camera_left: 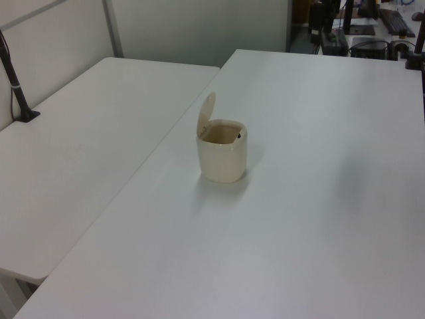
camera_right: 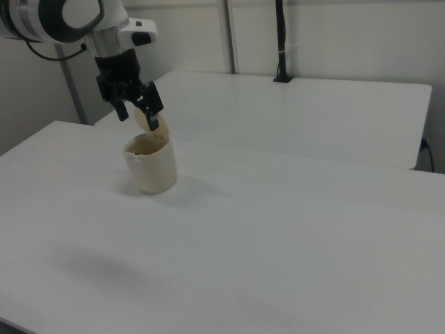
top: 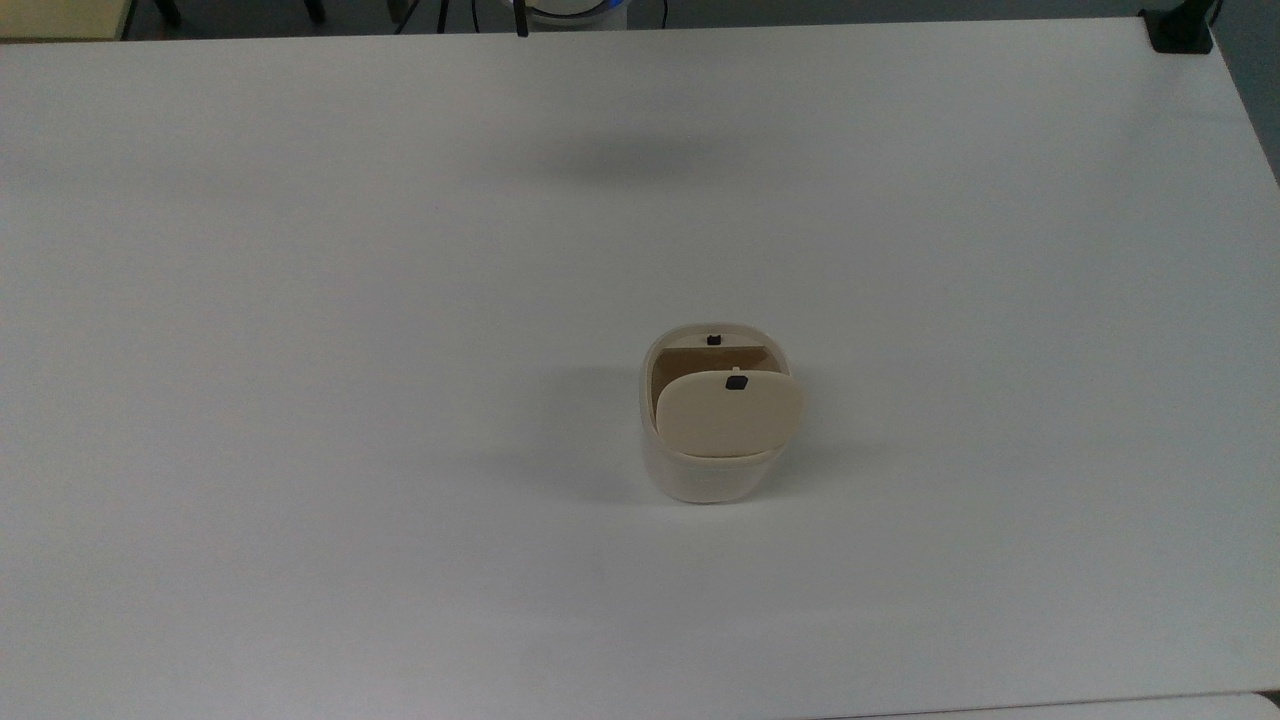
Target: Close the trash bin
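Trash bin open, lid raised; end effector high up and well away from it.

The trash bin (top: 712, 425) stands near the middle of the white surface (top: 300, 300), its lid (camera_left: 206, 114) hinged up on the left view's left, brown inside exposed. In the right view my end effector (camera_right: 138, 108) hangs high up, well away from the bin, fingers spread, holding nothing. My judgement: the lid must swing down towards the black latch (top: 713, 340).

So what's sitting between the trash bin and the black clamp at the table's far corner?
Nothing: in the top view, bare white table runs from the trash bin to the black clamp.
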Motion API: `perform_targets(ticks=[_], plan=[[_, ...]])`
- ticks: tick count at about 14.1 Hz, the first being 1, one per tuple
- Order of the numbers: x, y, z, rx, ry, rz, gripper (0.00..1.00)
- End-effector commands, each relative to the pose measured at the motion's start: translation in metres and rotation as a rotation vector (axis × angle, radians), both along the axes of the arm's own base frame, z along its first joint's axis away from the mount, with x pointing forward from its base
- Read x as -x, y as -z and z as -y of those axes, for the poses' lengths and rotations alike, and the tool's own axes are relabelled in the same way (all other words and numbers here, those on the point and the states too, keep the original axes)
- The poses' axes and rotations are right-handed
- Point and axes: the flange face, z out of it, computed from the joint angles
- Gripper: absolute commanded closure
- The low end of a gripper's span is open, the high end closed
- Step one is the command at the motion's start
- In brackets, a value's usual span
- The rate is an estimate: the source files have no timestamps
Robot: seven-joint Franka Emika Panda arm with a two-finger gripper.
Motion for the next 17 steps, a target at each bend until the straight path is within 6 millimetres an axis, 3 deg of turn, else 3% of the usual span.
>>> perform_targets(ticks=[1,17], plan=[[-0.0010,-0.0021,0.0009,-0.009,-0.005,0.003,0.00],[0.0027,-0.0011,0.0013,-0.011,-0.017,-0.025,0.00]])
